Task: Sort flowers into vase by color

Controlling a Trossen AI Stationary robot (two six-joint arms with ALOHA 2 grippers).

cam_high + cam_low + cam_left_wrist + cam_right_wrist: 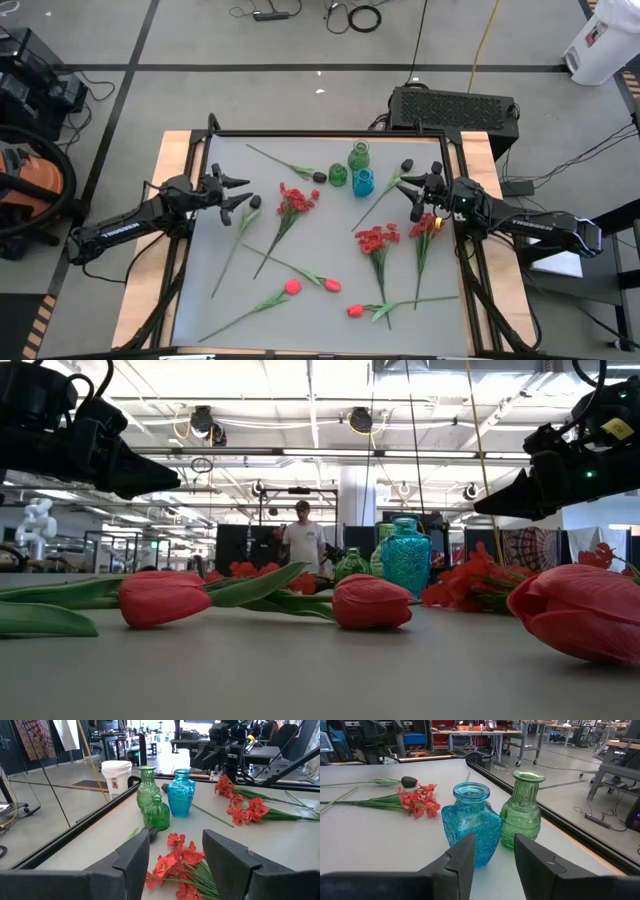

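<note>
- Left hand (243,195), left of centre in the high view, is part open and empty above red flowers (177,862).
- Right hand (412,194) is part open, empty, facing the blue vase (471,824); its own fingers cut off the vase's base.
- Other flowers (290,287) lie loose on the desk (330,240).

Bright overhead light, blurred foreground tulips (165,598)

The left arm is reaching in from the table's nine o'clock edge, its left gripper (243,195) hovering above the surface and pointing toward three o'clock, with the fingers (134,865) standing partway apart and nothing between them. The right arm is coming in from the three o'clock edge, its right gripper (412,193) hanging above the table and pointing toward nine o'clock, the fingers (461,861) parted partway, gripping nothing.
</note>
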